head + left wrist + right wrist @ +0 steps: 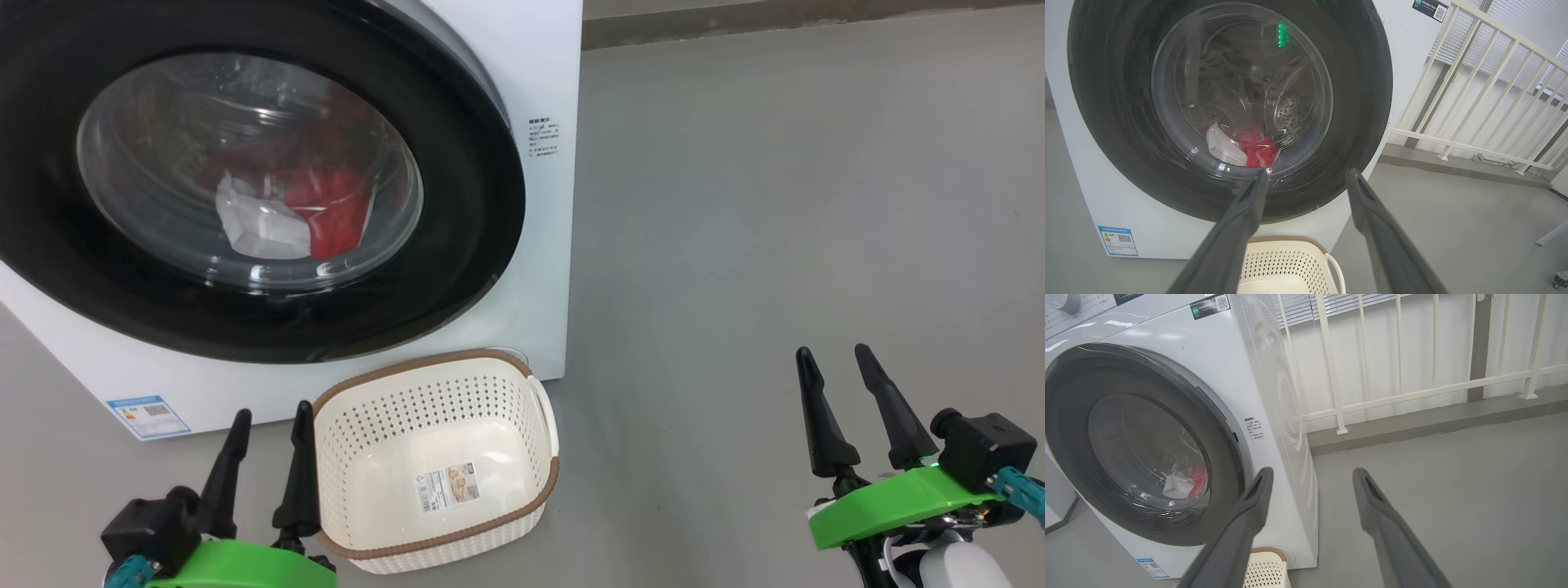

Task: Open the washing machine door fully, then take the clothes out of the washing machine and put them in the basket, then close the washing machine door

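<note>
The left end effector (273, 408) and right end effector (833, 349) are found released, nothing grasped. The basket (367, 425) is noted just beside the left one, on the floor (775, 204). Beyond, the washing machine door (457, 269) is seen shut on the washing machine (539, 65), the clothes (331, 208) behind its glass.

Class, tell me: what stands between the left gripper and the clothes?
The shut washing machine door: its glass window covers the clothes, and the left gripper points at it from outside, as the left wrist view shows.
</note>
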Controlling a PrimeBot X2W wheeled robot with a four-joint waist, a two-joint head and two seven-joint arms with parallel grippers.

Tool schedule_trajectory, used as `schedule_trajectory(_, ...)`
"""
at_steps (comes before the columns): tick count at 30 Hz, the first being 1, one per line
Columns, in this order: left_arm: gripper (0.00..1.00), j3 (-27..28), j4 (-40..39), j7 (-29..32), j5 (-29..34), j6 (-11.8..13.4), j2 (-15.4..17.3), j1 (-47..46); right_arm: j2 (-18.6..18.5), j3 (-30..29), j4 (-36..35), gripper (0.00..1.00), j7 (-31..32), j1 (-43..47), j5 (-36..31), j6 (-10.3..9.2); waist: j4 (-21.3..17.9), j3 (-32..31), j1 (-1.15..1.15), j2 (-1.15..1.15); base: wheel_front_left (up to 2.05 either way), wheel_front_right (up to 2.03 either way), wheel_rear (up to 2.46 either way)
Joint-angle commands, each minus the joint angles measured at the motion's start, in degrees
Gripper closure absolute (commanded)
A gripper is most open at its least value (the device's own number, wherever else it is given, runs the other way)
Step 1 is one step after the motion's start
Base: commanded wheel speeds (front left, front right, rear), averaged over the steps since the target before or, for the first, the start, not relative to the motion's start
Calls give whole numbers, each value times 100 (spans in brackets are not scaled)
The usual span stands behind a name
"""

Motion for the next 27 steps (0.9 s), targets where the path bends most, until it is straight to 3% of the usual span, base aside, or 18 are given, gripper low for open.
schedule_trajectory(1,0,131,-198,-110,248,28,122,-284,-81,156,-199,0,-96,-353,-286,-4,-9,-2,0,0,0,0,0)
schedule_trajectory(22,0,113,-381,-450,1627,55,138,-403,-110,264,-372,0,-432,-466,-1628,-4,-83,14,0,0,0,0,0)
schedule_trajectory(27,0,87,-382,-456,1646,46,138,-391,-110,266,-371,0,-438,-468,-1636,-4,-101,13,0,0,0,0,0)
